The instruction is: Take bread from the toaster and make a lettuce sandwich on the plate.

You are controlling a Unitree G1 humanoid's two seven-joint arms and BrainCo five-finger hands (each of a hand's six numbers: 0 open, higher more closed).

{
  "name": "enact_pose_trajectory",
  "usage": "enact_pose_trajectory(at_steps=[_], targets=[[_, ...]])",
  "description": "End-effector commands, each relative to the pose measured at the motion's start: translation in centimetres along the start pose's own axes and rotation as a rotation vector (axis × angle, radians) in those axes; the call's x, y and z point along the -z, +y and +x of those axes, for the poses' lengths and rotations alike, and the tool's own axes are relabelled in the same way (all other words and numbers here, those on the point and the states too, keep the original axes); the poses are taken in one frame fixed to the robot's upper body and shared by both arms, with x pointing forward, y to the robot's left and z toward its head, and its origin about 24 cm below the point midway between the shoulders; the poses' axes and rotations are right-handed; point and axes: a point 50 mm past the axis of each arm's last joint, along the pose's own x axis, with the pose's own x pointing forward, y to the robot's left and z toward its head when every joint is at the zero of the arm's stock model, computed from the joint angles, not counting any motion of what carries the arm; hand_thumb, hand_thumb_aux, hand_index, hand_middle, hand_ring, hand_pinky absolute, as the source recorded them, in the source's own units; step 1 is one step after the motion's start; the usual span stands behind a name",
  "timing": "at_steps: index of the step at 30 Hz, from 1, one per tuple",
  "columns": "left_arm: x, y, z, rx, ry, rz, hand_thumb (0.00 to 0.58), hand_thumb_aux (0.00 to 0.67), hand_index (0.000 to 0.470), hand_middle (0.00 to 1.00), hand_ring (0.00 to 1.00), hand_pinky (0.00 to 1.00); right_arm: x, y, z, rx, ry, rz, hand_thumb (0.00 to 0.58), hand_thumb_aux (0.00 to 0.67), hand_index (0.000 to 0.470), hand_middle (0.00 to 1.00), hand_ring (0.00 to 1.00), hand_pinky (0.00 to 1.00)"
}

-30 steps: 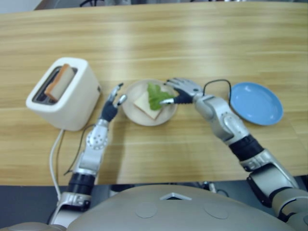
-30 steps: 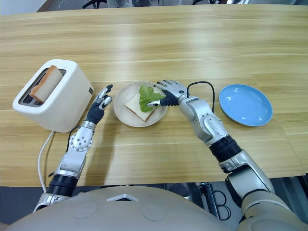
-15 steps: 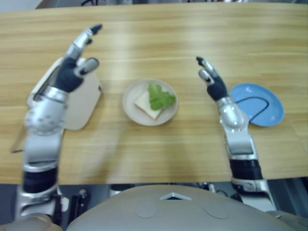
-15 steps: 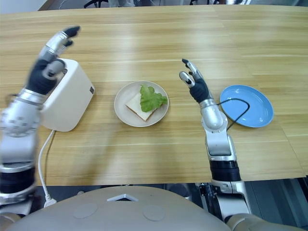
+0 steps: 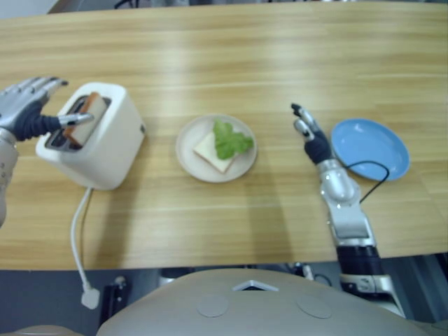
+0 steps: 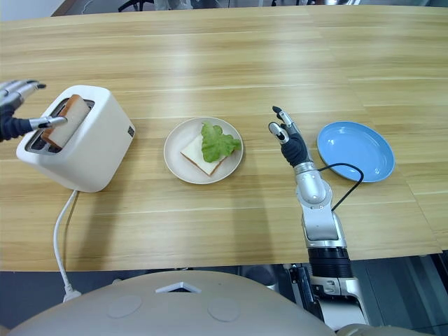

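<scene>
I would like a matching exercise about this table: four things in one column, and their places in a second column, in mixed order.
1 toaster
2 lettuce
3 blue plate
4 right hand

A on the bread on the beige plate
B far left on the table, a slice in its slot
C raised between the two plates
D far right

Pairs: 1-B; 2-A; 3-D; 4-C

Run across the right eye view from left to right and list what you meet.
left hand → toaster with a bread slice in its slot → beige plate holding bread and lettuce → right hand → blue plate
</scene>
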Motion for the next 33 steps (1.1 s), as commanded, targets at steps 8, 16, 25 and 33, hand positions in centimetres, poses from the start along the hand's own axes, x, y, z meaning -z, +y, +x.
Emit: enact_pose_trajectory(at_steps=[8, 16, 25, 33], targets=[[1.9, -3.4, 0.6, 0.182, 0.079, 0.075, 0.0, 0.0, 0.0, 0.0, 0.0, 0.0, -0.1, -0.3, -0.5, 0.018, -0.002, -0.04, 0.0, 0.0, 0.0, 0.0, 0.0, 0.0], [2.3, -2.9, 0.8, 0.139, 0.095, 0.055, 0.447, 0.349, 0.24, 0.0, 0.0, 0.0, 0.0, -0.5, -0.7, 0.022, 0.006, -0.073, 0.0, 0.0, 0.0, 0.0, 0.0, 0.0], [0.8, -0.8, 1.1, -0.025, 0.029, 0.02, 0.494, 0.413, 0.283, 0.0, 0.0, 0.0, 0.5, -0.1, -0.7, 0.013, 0.024, -0.131, 0.0, 0.0, 0.0, 0.0, 0.0, 0.0], [0.4, -0.9, 1.0, -0.05, 0.008, -0.005, 0.58, 0.67, 0.46, 0.0, 0.0, 0.0, 0.6, -0.1, -0.6, 0.013, 0.029, -0.18, 0.0, 0.0, 0.0, 0.0, 0.0, 0.0]])
